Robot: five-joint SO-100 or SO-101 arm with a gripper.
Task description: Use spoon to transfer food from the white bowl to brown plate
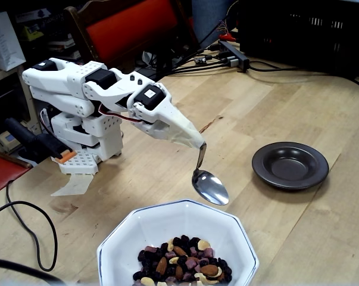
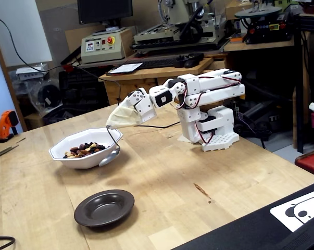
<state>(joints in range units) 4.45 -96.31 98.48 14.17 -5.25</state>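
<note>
1. Your pincer (image 1: 197, 142) is clamped on the spoon (image 1: 210, 186) handle, its scoop empty above the white bowl (image 1: 167, 223) rim – one fixed view shows it in front of the bowl's side.
2. Food (image 1: 182, 262) sits in the bowl; brown plate (image 1: 290, 165) is bare on the table (image 1: 274, 101), apart.

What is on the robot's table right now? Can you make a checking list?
Surface: wooden table, scuffed and bare between the items.
Job's things: white bowl holds the food; brown plate empty; spoon empty, hanging by the bowl's rim.
Clutter: orange tool and metal strips at the table's edge.
Grippers: gripper shut on the spoon's handle.
Cables: black cable loops beside the bowl.
Surroundings: orange chair; workbench with a keyboard.
</note>
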